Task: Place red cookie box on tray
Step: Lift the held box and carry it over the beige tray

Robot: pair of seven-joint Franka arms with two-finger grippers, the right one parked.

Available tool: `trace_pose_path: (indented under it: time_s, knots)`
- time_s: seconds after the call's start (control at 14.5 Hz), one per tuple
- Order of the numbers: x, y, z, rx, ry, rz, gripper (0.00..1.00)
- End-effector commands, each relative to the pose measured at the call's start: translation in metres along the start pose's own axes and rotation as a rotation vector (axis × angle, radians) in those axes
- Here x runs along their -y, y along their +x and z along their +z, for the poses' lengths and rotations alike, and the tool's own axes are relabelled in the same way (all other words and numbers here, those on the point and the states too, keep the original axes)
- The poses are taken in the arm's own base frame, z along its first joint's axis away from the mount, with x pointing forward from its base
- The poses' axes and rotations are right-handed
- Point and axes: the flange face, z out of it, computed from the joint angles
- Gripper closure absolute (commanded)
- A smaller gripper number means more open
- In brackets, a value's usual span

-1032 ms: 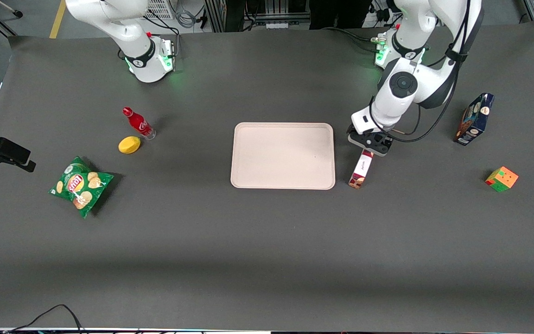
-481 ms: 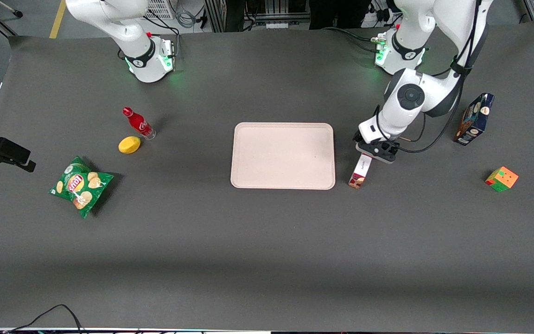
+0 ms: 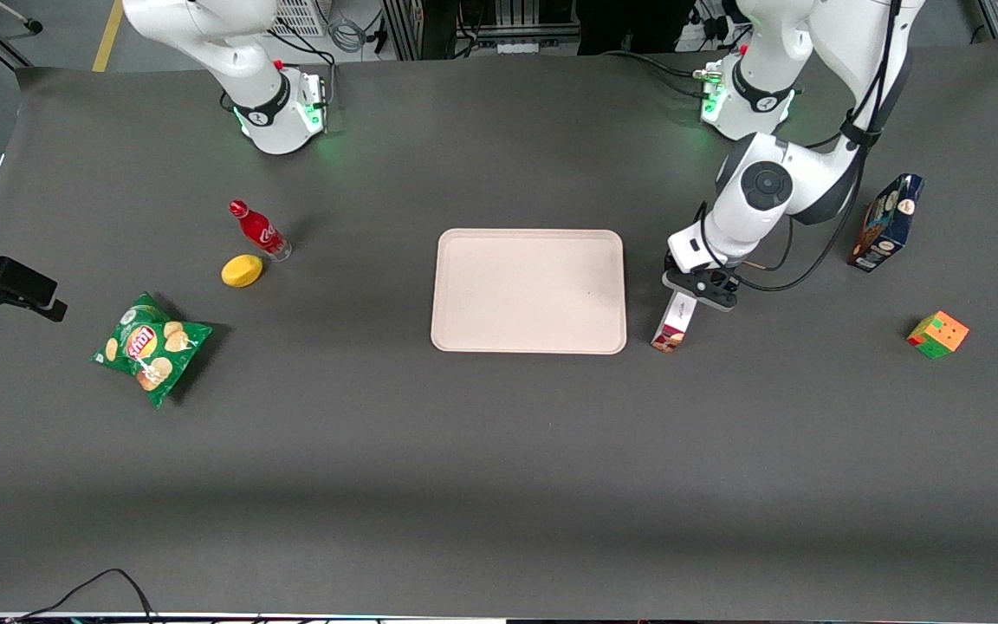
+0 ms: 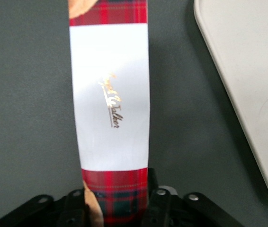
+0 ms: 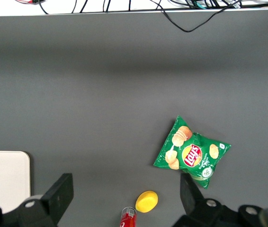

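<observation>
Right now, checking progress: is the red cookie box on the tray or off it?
Off. The red cookie box lies on the table beside the tray, with the gripper at its end.

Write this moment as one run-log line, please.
phase: grasping | gripper: at box end farther from camera | box: on table, beside tray | tray: holds nothing

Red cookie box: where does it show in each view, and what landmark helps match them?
Front view: red cookie box beside the tray, its farther end under the gripper.
Left wrist view: box between the fingers, tray edge alongside.
Right wrist view: not visible.
Shared landmark: tray.
</observation>
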Motion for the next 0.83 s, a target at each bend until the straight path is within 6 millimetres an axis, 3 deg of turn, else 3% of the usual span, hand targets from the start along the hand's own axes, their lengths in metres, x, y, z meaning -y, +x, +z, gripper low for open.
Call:
trace_pose_path:
  time_s: [0.0,0.07,0.21,0.41,0.76]
  knots:
    - [0.0,0.013,-0.007,-0.017,0.008,0.023,0.95]
    - [0.002,0.021,-0.016,-0.018,0.015,0.022,0.95]
    - [0.01,0.046,-0.054,0.024,0.047,0.016,0.94]
    - [0.023,0.079,-0.13,0.114,0.091,-0.003,0.9]
    - [0.029,0.117,-0.251,0.175,0.099,-0.036,0.92]
